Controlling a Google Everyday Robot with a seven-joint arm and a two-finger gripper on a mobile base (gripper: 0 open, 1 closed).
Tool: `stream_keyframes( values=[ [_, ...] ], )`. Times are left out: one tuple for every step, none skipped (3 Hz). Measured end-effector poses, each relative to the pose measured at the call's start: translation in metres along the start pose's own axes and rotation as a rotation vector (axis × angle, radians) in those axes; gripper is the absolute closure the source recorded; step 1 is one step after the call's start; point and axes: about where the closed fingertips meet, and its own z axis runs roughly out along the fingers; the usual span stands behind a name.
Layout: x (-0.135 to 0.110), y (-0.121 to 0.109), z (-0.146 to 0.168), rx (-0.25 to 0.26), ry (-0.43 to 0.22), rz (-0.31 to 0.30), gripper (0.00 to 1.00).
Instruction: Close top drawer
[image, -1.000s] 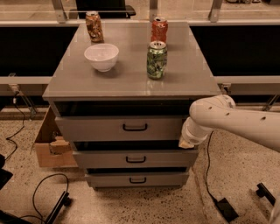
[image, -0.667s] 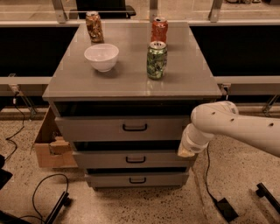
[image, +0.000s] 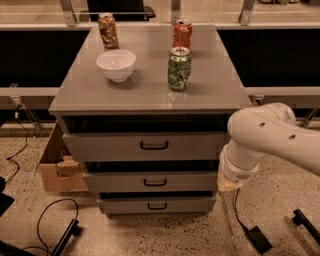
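Note:
The top drawer (image: 150, 146) is a wide grey drawer with a small black loop handle (image: 154, 145) at its centre. It stands a little way out from the grey cabinet (image: 150, 95), with a dark gap above its front. My white arm (image: 265, 137) comes in from the right. My gripper (image: 228, 184) is at the arm's tan lower end, just off the cabinet's right front corner, looking level with the middle drawer (image: 152, 182). It appears below and to the right of the top drawer's front and touches neither the front nor the handle.
On the cabinet top stand a white bowl (image: 116, 64), a green can (image: 179, 68), a red can (image: 182, 33) and a brown can (image: 108, 30). A cardboard box (image: 56, 167) sits on the floor at the left. Cables (image: 50, 222) lie on the floor. The bottom drawer (image: 156, 205) also stands slightly out.
My arm's end has moved slightly up, to the right and out from the cabinet. The drawers look unchanged.

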Motion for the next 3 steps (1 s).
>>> stream_keyframes(
  values=[
    [0.041,-0.002,-0.066,-0.012,0.096,-0.031,1.00],
    [0.092,-0.017,-0.138,0.001,0.175,0.034,1.00],
    [0.141,-0.028,-0.215,0.080,0.191,0.148,1.00]
  ],
)
